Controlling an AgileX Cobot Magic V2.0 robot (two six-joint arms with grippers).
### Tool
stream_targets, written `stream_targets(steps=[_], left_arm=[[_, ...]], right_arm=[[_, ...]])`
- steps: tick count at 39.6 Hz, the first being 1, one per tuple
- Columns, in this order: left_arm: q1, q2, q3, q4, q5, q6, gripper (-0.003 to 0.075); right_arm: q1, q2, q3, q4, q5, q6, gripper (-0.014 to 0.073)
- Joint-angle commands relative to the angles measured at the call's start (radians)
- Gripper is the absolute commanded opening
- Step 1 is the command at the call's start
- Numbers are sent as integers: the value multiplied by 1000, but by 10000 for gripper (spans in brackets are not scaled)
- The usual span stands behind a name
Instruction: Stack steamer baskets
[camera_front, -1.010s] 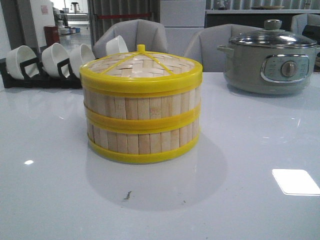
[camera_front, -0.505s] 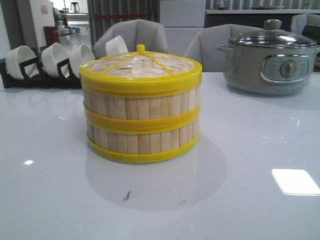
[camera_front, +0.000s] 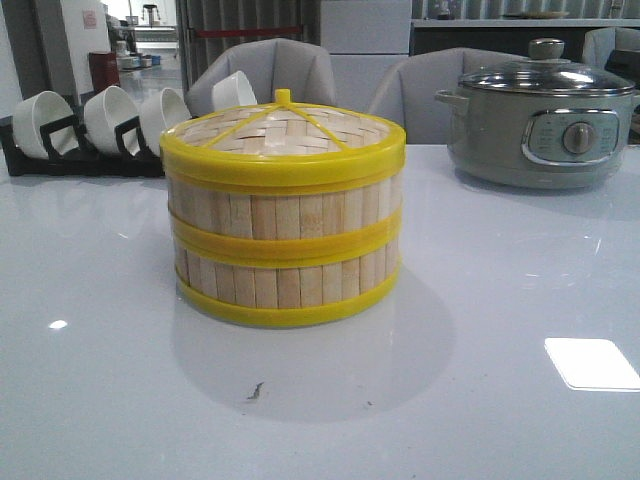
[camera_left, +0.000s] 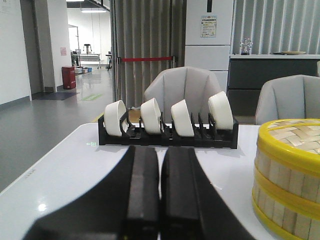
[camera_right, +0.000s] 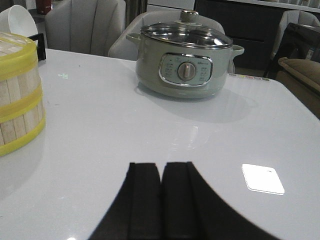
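- Steamer baskets (camera_front: 283, 245) are sitting stacked on the white table (camera_front: 500, 400), the woven lid (camera_front: 282, 128) capping them, their round axis upright.
- Left gripper (camera_left: 160, 200) is resting with fingers clenched on nothing; the stack is lying ahead and to the right of its fingers.
- Right gripper (camera_right: 161, 200) is likewise clenched and empty, the stack ahead and to its left, the electric pot (camera_right: 185, 62) straight beyond.
- Neither arm is looking clearly nearer; the stacking appears complete.

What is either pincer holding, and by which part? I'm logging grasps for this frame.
Nothing. The left pincer and right pincer are both shut on nothing, apart from the stacked steamer baskets.
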Motion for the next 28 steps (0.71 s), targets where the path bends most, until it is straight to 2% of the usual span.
stream_targets(steps=[1, 12, 19, 22, 28], left_arm=[[2, -12, 0, -9, -90, 0, 94], [2, -12, 0, -9, -90, 0, 94], [2, -12, 0, -9, -90, 0, 94], [2, -12, 0, -9, -90, 0, 94], [2, -12, 0, -9, -90, 0, 94]], right_arm=[[-6, -21, -16, -3, -82, 3, 45], [-4, -21, -16, 6, -143, -6, 43], [-4, -21, -16, 182, -127, -182, 35], [-4, -21, -16, 221, -126, -235, 35], [-4, -21, -16, 235, -126, -252, 35]])
